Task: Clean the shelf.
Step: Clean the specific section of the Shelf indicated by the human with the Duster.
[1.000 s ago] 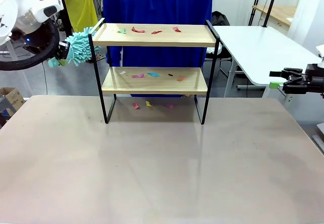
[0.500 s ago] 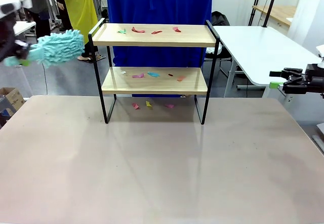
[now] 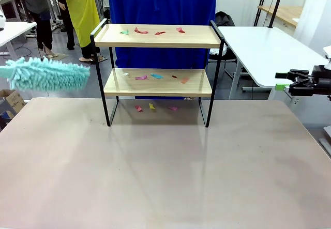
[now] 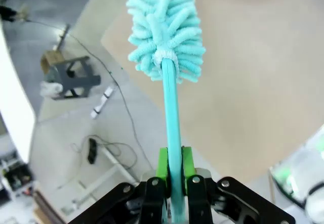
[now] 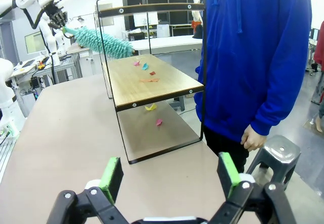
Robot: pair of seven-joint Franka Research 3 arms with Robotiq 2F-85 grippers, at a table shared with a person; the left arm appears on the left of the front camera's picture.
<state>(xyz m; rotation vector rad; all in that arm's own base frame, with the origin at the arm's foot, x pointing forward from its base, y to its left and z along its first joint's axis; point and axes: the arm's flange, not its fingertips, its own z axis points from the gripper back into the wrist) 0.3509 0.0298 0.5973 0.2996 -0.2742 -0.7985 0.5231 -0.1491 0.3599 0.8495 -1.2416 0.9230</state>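
Note:
The shelf (image 3: 158, 36) stands at the table's far middle, two light wood boards in a black frame; in the right wrist view the shelf (image 5: 152, 85) is seen from its end. Coloured paper scraps (image 3: 155, 32) lie on both boards and on the table under it. A teal fluffy duster (image 3: 49, 75) hovers level to the left of the lower board, apart from the frame. My left gripper (image 4: 172, 176) is shut on the duster's handle (image 4: 169, 113). My right gripper (image 3: 282, 81) hangs open off the table's right edge; its green pads (image 5: 112, 176) stand wide with nothing between.
A person in a blue hoodie (image 5: 253, 57) stands right behind the shelf. A second white table (image 3: 264, 48) is at the back right, and a grey stool (image 5: 278, 153) sits by the person. The beige table (image 3: 165, 172) stretches in front of the shelf.
The duster has swung down and left, away from the shelf's top left corner, and now lies level. My left arm has left the front view. The right arm is still.

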